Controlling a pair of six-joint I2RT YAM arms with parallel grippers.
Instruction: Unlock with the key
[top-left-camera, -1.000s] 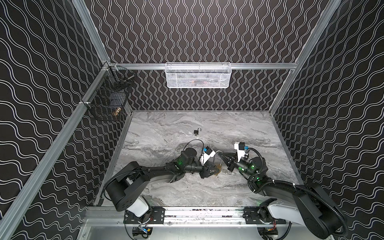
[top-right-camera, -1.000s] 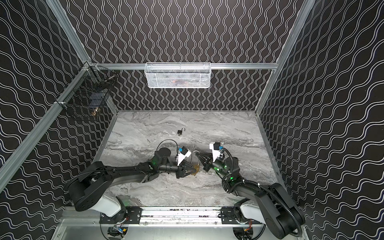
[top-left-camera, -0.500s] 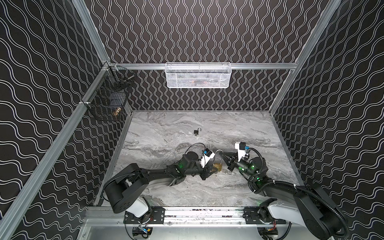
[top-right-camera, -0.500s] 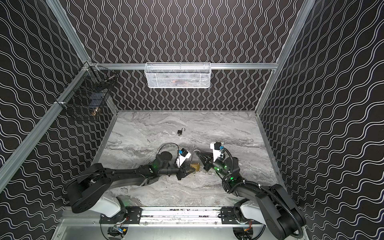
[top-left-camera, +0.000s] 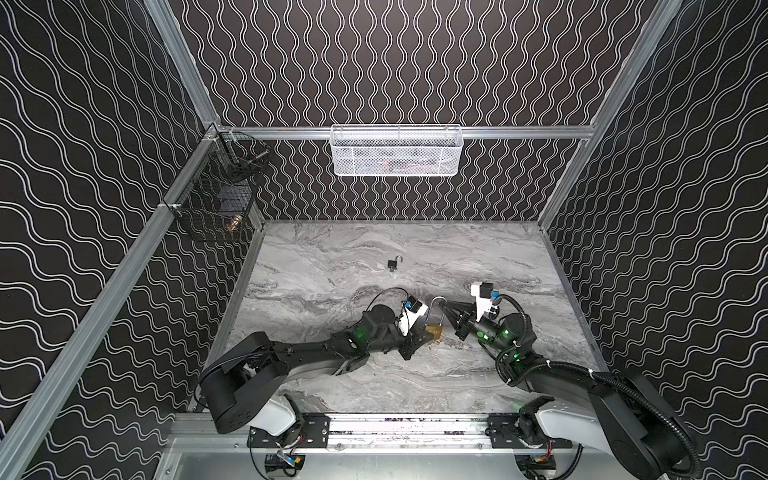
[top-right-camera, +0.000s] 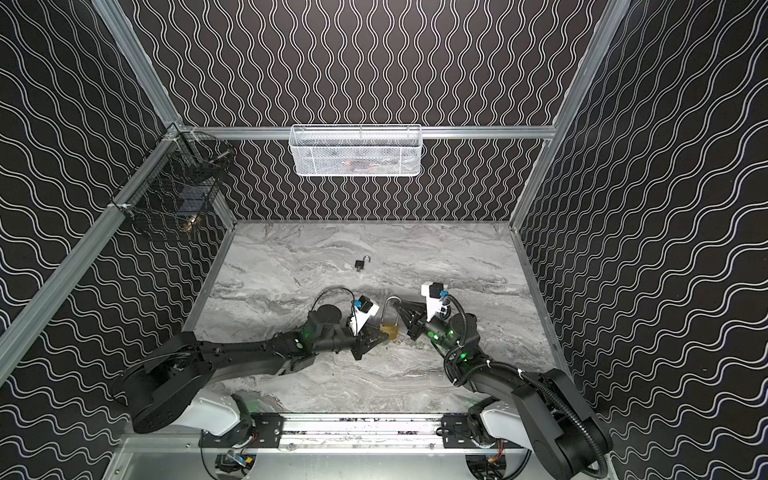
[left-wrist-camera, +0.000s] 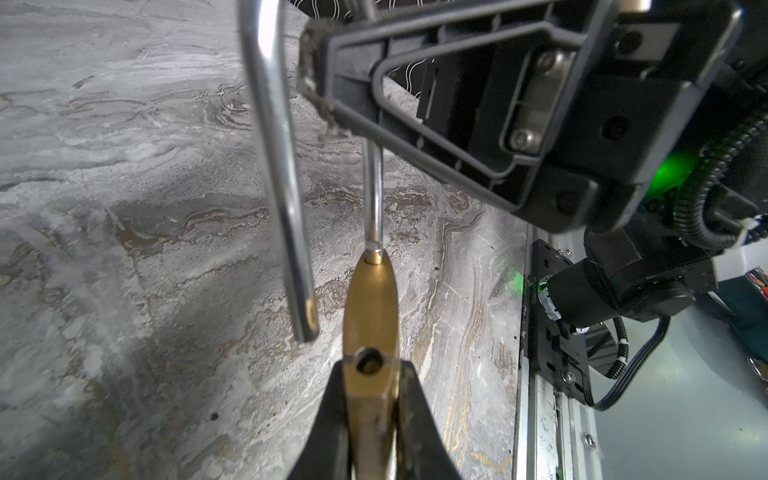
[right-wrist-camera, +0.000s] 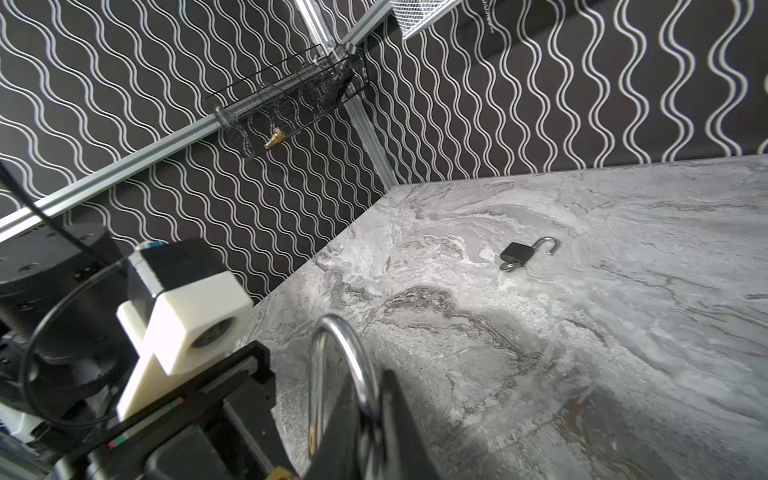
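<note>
Both top views: set high at the front, looking down and back over the whole desk (top-left-camera: 457, 257), distant, coverage nearly identical; left wrist view: very close, sighting rightward across the desk along the brass padlock (left-wrist-camera: 371, 307); right wrist view: close, low, facing the back left corner; all four views share the padlock's shackle (right-wrist-camera: 332, 345).

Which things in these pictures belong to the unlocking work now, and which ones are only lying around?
In the job: brass padlock; its shackle; left gripper, clamped on the padlock; right gripper, at the shackle.

Lying about: small black padlock, already open; white mesh basket; black wire basket.
</note>
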